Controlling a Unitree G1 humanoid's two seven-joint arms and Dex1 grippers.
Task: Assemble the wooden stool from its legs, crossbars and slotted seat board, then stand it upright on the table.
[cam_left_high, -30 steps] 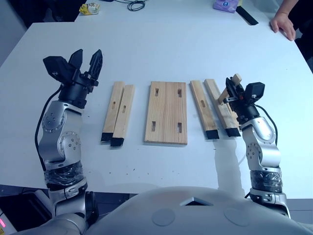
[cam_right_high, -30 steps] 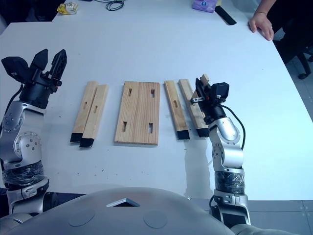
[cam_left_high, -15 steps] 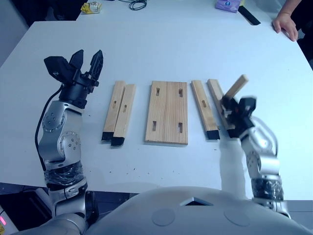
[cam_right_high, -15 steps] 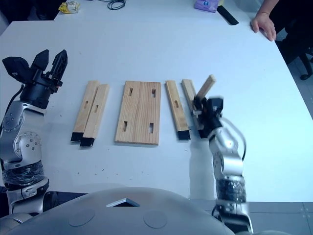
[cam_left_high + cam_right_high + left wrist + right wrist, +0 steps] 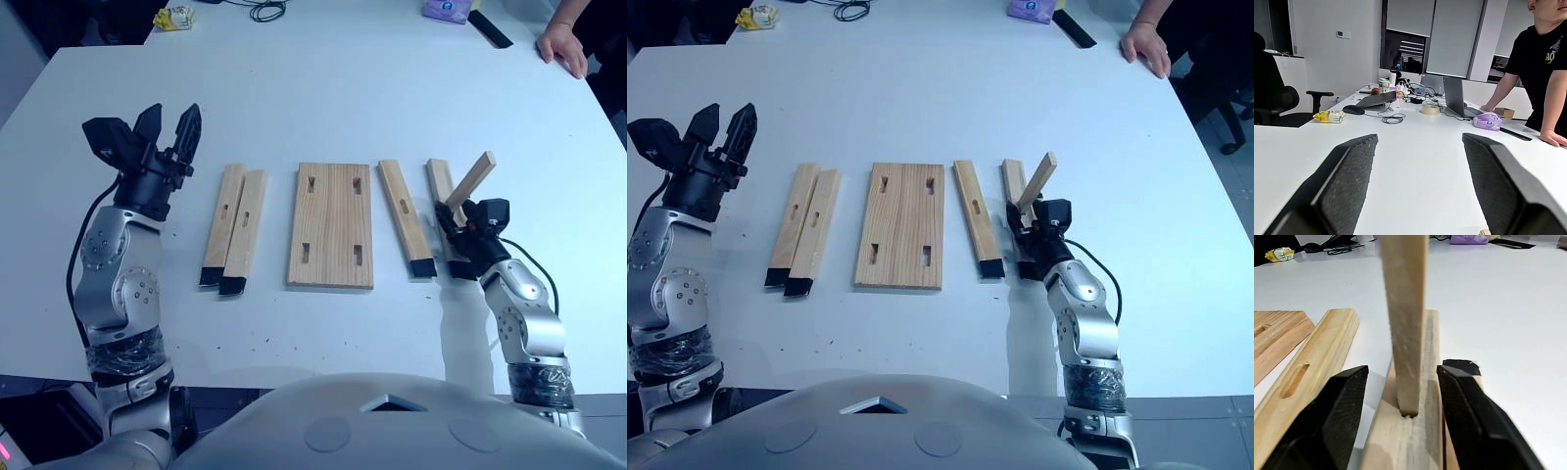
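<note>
Room-wise: my left gripper (image 5: 167, 132) hangs up with its fingers spread, and nothing is close to it. A decent lane runs between the left pair of legs (image 5: 223, 220) and the seat board (image 5: 331, 225). The lane between the board and the inner right leg (image 5: 406, 215) is tighter, and the one to the outer right leg (image 5: 438, 181) is about a leg's width. The crossbar (image 5: 474, 176) sticks up tilted from that leg's slot, with my right gripper (image 5: 1400, 374) straddling it, slim gaps both sides. Past the parts there's wide bare table (image 5: 323, 98). A person's hand (image 5: 560, 44), a purple pack (image 5: 443, 10) and a black bar (image 5: 488, 27) crowd the far right corner.
</note>
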